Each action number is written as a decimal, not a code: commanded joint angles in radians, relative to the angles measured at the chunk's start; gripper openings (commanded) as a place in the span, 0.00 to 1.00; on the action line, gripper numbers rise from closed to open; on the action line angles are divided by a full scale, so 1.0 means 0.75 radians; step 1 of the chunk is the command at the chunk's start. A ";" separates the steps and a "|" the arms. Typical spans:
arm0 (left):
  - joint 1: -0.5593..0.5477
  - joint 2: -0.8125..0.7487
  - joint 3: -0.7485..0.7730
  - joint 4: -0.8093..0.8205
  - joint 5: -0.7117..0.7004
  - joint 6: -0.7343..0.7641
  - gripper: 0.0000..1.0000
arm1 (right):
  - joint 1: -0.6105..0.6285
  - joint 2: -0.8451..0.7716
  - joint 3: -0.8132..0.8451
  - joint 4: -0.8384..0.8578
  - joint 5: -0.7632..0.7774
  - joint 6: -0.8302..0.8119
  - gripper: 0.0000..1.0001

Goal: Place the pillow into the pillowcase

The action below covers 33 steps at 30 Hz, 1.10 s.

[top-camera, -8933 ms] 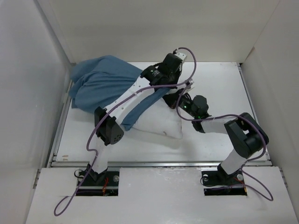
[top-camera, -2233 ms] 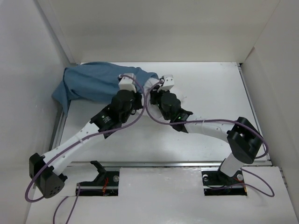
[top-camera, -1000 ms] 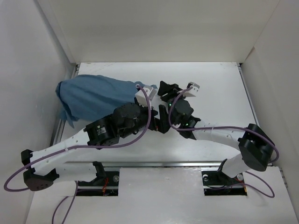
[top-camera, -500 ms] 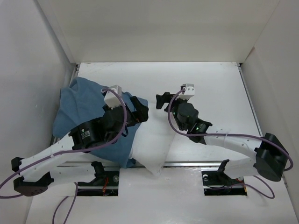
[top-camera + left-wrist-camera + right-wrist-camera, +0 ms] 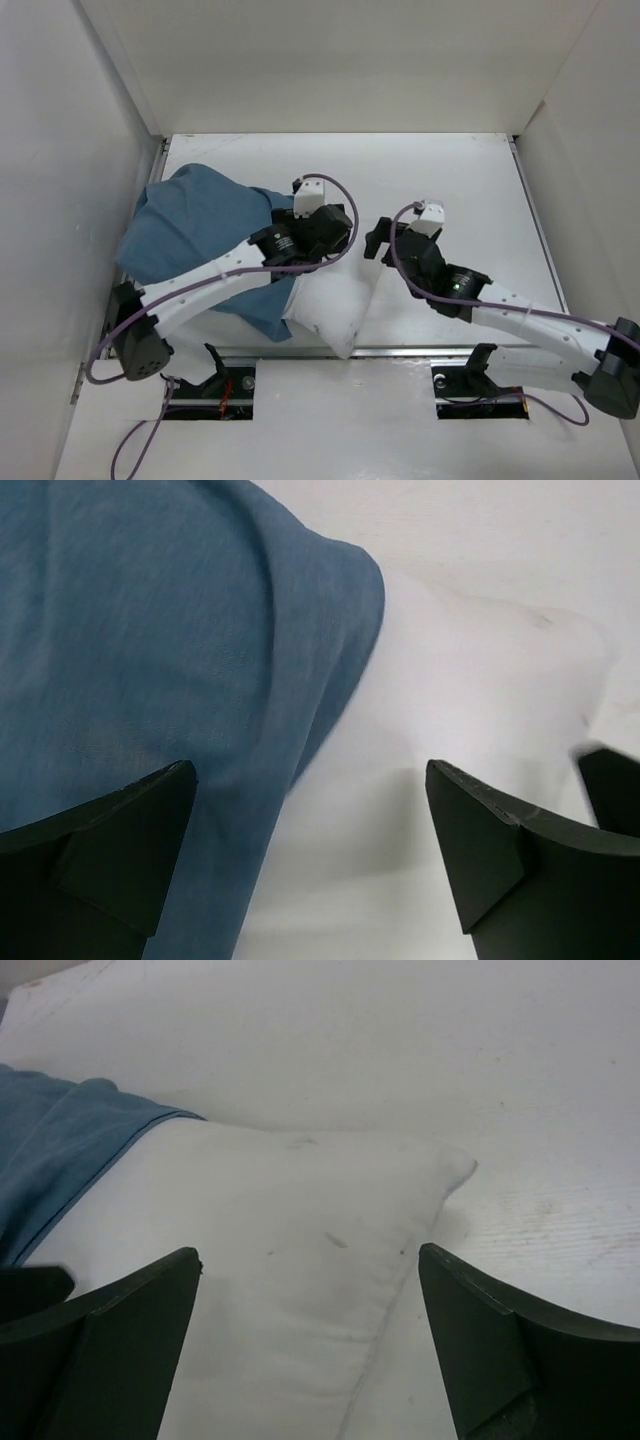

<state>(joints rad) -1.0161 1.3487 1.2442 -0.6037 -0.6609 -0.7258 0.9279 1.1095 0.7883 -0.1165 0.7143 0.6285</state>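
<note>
Pillow (image 5: 330,310) is lying at the near edge of the tabletop (image 5: 470,180), appearing mostly sleeved in the pillowcase (image 5: 195,230) with one white end awaiting covering, while left hand (image 5: 310,780) and right hand (image 5: 310,1255) are hovering wide open, gripping nothing.

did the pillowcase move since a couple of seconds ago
Yes. The pillowcase has slid away from the back wall toward the near edge of the table, keeping to the left side, with the pillow showing at its near end.
</note>
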 commanded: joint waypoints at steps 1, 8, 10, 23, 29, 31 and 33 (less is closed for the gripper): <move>0.107 0.081 0.112 -0.050 -0.025 0.055 1.00 | -0.002 -0.166 -0.049 -0.192 0.056 0.150 0.97; 0.313 0.098 0.078 0.134 0.147 0.198 0.92 | -0.026 -0.250 -0.133 -0.235 -0.081 0.224 1.00; 0.328 0.114 0.065 0.163 0.220 0.245 0.79 | -0.069 -0.199 -0.102 -0.248 -0.126 0.236 1.00; 0.340 0.273 0.143 0.302 0.462 0.425 0.00 | -0.493 0.210 -0.090 0.363 -1.064 0.195 1.00; 0.340 0.439 0.559 0.304 0.619 0.565 0.00 | -0.507 0.461 0.153 0.499 -1.208 0.056 0.28; 0.340 0.502 0.768 0.273 0.784 0.603 0.00 | -0.507 0.480 0.300 0.452 -1.036 0.072 0.00; 0.308 0.588 1.066 0.229 0.948 0.671 0.00 | -0.519 0.496 0.368 0.440 -0.961 0.058 0.00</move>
<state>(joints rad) -0.7403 1.7855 1.7744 -0.5411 -0.2306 -0.2882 0.5316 1.5017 0.9241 0.0673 -0.0307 0.6914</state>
